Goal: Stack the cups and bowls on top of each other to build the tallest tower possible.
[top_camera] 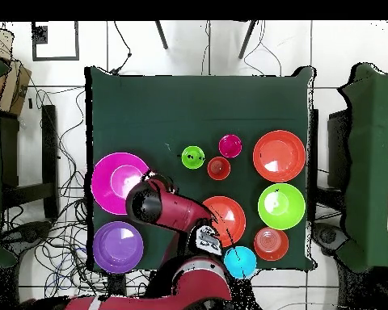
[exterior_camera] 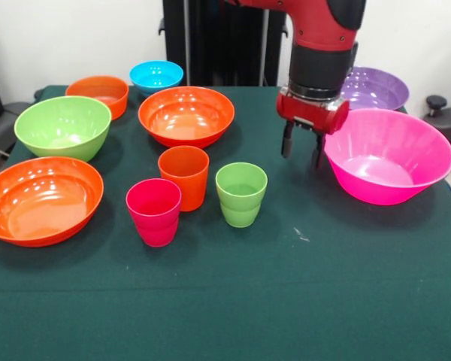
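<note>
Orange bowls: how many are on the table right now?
3. A wide orange bowl at the front view's left edge, another wide orange bowl behind the cups, and a small orange bowl at the far left beside the blue bowl. None looks hidden.

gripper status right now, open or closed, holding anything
Gripper: open, holding nothing, hanging beside the pink bowl.

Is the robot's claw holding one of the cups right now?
No. The gripper hangs empty beside the pink bowl, while all three cups stand apart on the table.
</note>
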### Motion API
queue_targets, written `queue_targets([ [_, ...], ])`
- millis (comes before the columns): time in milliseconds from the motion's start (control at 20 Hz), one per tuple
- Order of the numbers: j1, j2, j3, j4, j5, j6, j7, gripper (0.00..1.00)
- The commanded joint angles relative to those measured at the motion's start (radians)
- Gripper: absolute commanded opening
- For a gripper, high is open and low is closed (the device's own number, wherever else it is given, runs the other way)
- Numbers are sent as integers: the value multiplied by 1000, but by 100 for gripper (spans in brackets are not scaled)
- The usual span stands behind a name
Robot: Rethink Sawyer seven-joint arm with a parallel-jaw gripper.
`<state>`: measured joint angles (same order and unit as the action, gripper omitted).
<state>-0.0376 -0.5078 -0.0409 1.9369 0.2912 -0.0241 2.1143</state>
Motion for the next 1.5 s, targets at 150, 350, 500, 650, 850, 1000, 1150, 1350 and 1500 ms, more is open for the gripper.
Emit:
queue_targets([
  [150, 8, 26, 81, -67, 35, -14, 173, 100],
  [350, 34, -13, 53, -62, 54, 49, 172, 100],
  [500, 66, -67, 6, -51, 62, 124, 164, 100],
  [650, 74, -110, -27, -46, 55, 190, 145, 100],
  [850, 65, -130, -22, -38, 53, 213, 144, 100],
  [1000, 70, -141, -13, -27, 59, 213, 159, 100],
  [1150, 81, -142, -5, -20, 74, 205, 179, 100],
  [1350, 94, -135, 17, 4, 92, 164, 203, 100],
  [1500, 88, -118, 42, 16, 92, 112, 207, 100],
])
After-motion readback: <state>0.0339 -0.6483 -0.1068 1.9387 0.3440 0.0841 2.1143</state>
